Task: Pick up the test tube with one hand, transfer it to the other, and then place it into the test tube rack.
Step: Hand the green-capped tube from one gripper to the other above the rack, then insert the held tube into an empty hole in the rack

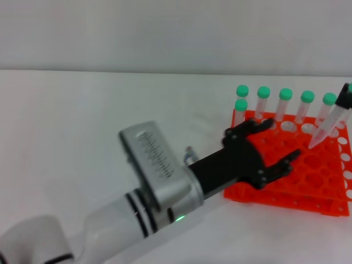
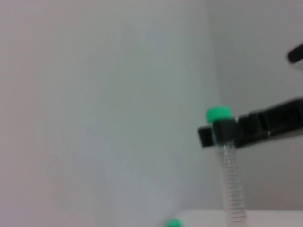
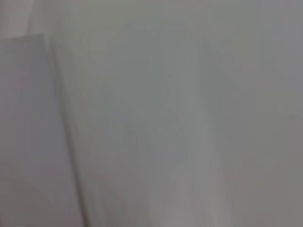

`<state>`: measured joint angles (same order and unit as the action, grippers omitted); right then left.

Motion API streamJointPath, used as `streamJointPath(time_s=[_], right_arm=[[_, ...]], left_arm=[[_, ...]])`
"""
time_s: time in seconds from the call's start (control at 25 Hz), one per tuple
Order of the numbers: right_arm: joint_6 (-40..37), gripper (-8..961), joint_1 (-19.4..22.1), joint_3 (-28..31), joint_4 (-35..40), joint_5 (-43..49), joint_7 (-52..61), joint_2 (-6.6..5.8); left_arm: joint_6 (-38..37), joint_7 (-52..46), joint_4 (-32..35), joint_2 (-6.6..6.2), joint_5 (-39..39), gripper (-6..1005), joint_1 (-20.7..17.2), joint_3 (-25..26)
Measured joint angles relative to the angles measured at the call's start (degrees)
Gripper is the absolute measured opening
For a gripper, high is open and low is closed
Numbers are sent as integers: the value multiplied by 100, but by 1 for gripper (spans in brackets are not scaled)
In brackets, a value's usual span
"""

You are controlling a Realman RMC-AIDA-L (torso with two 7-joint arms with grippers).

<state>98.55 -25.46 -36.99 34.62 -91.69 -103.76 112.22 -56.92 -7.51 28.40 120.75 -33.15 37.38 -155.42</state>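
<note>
White tabletop runs back to a pale wall. At the right edge, the right gripper [image 1: 345, 98] is mostly cut off; its black fingers [image 2: 265, 125] clamp the test tube [image 1: 330, 125] just under its green cap, tip tilted over the orange test tube rack's [image 1: 308, 190] far right holes. Five capped tubes [image 1: 285, 104] stand along the far row. The left gripper [image 1: 268, 147] hovers spread wide and empty over the rack's left side.
</note>
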Motion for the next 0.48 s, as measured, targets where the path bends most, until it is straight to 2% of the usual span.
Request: streamJointPath(time_s=[0.2,0.36,0.48], right_arm=[[-172,228,3,311,-38,-1,-174,40],[-435,232,-95,349,-23,-1,-366,180],[-615,236,-256,307,-59,-1,-580,292]], left_arm=[[-941,773,3,-27,-619,724,-886,3],[-1856,867,-208,-47,-1290,810,-1621,6],[-2211,817,-495,-59,-1694,856,-1999,4]])
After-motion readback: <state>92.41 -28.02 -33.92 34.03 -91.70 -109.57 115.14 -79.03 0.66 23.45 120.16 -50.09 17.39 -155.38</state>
